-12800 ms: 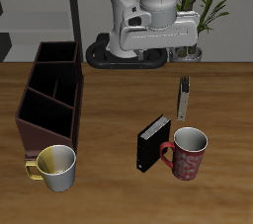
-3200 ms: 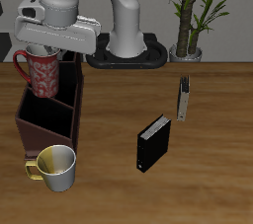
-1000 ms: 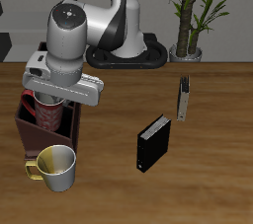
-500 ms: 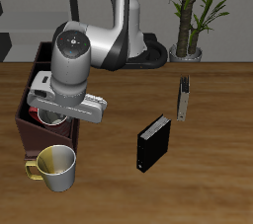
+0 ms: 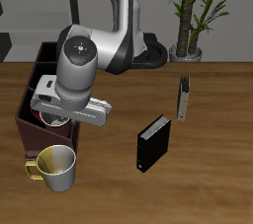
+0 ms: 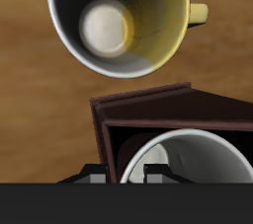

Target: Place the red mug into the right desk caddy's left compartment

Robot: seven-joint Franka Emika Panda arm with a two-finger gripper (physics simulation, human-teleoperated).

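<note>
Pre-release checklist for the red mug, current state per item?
1. Red mug inside the right desk caddy walls: ok, its rim sits within the walls in the wrist view.
2. Correct compartment, the end one nearest the table's front edge: ok.
3. Mug resting on the caddy floor: cannot tell, hidden.
4. Gripper shut on the mug: cannot tell, fingers barely show.
5. Silvery-cream mug outside the caddy, apart from it: ok.
6. Mug upright: ok, opening faces the wrist camera.

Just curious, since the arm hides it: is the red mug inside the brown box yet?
Inside. The wrist view shows the red mug upright within the right desk caddy, its rim below the walls.
</note>
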